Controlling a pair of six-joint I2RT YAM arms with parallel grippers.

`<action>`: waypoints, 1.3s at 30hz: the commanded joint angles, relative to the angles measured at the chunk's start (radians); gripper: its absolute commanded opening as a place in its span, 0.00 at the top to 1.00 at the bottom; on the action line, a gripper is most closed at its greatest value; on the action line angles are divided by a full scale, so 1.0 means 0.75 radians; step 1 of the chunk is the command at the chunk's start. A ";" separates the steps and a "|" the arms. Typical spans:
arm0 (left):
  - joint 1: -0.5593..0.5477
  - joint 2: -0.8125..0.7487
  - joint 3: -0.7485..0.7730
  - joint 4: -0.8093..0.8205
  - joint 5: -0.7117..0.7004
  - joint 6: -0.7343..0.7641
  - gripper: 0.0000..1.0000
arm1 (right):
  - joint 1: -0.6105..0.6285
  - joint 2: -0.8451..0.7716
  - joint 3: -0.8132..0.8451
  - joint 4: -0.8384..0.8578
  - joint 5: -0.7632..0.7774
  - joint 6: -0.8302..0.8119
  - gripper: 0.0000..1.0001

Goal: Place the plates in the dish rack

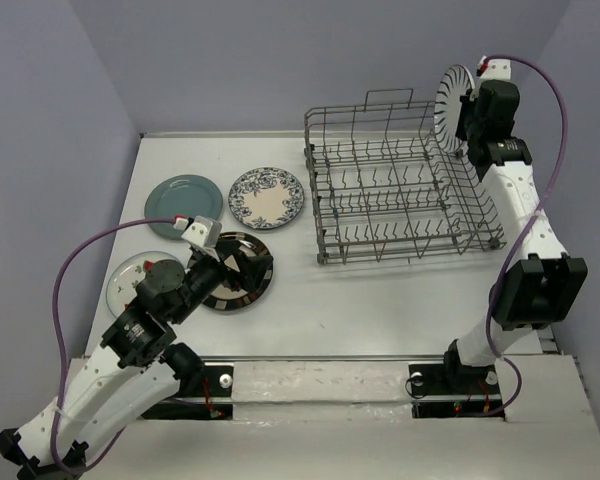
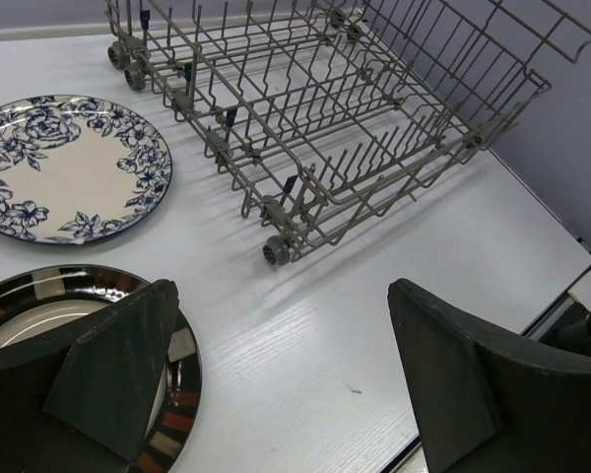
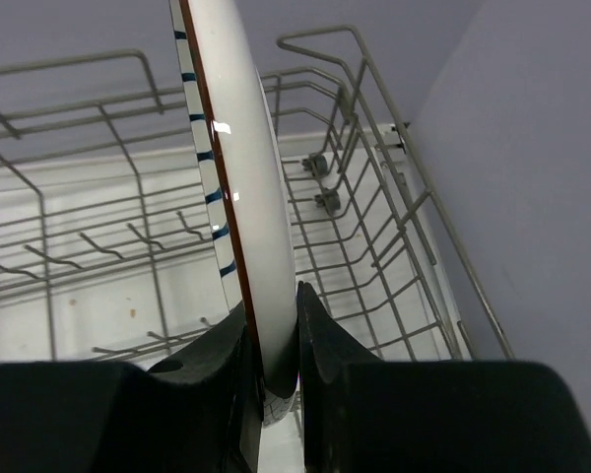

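Above the lone dish rack point(image 1: 400, 245), at one o'clock, the right gripper point(image 3: 273, 330) is clamping one striped plate point(image 1: 450, 100); at nine o'clock we are seeing four plates point(image 1: 183, 197) lying flat, left gripper point(image 2: 281, 325) gaping over the brown-rimmed plate point(image 2: 185, 374).

Left of the dish rack point(image 1: 400, 185), the left arm point(image 1: 100, 385) is being shown in white shells with black joints; right of it, the right arm point(image 1: 522, 200) is being shown alike. A purple cable point(image 1: 65, 275) is being seen looping off each. Matte black wedge-shaped fingers point(image 2: 118, 365) are being caught, and red wiring is being glimpsed at the black base plates point(image 1: 460, 382).
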 commanded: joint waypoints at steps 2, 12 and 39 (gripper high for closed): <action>0.002 0.010 0.004 0.048 0.027 0.044 0.01 | -0.027 -0.009 0.139 0.204 -0.098 -0.115 0.93; 0.008 0.034 0.006 0.046 0.035 0.053 0.01 | -0.054 0.159 0.112 0.210 -0.154 -0.103 0.93; 0.047 0.106 0.010 0.048 0.031 0.053 0.01 | -0.054 0.249 -0.090 0.302 -0.145 -0.064 0.78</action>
